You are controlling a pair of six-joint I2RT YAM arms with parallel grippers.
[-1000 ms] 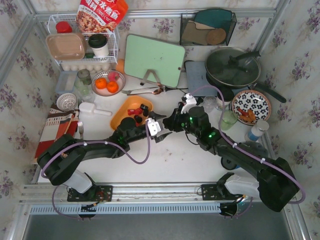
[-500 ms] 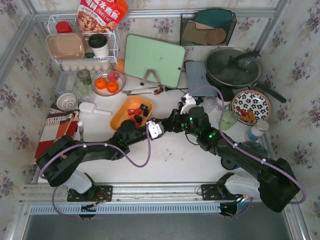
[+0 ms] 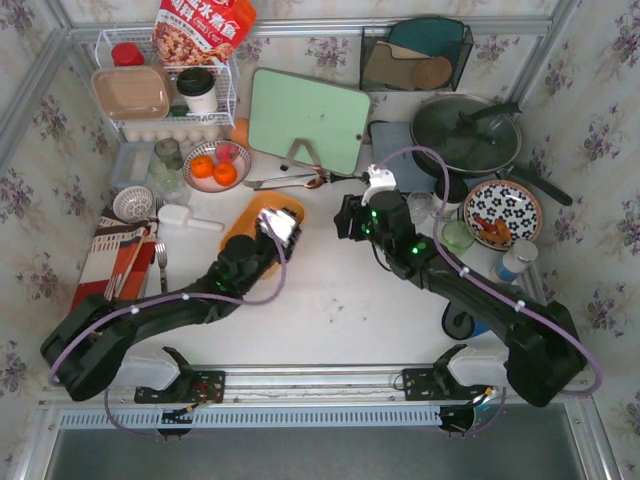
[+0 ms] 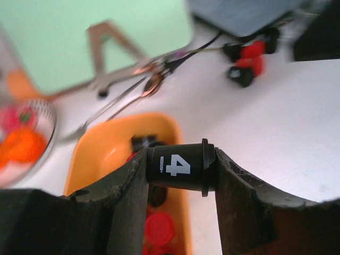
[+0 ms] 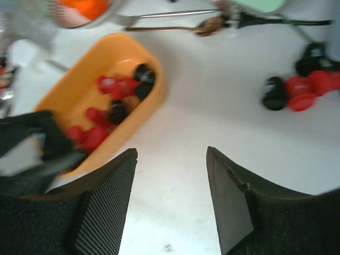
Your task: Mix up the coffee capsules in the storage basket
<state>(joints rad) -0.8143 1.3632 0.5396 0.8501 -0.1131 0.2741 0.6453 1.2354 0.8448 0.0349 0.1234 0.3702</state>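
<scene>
left claw (image 4: pixel 180 168): clamps black capsule (image 4: pixel 178 164) over storage basket (image 4: pixel 98 154) | right claw (image 5: pixel 171 154): wide

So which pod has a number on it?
The black capsule held in the left gripper, marked with a white 4; the others lie loose.

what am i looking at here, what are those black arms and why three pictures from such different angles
These are two robot arms bolted to the edge of a white table, each ending in a two-finger gripper. The wide picture is from a camera overhead; the other two are from cameras on the wrists, so the dark shapes at the bottom are fingers. The left gripper pinches a black capsule over the orange storage basket, which holds red and black capsules. The right gripper is open and empty. Loose capsules lie on the table.
</scene>
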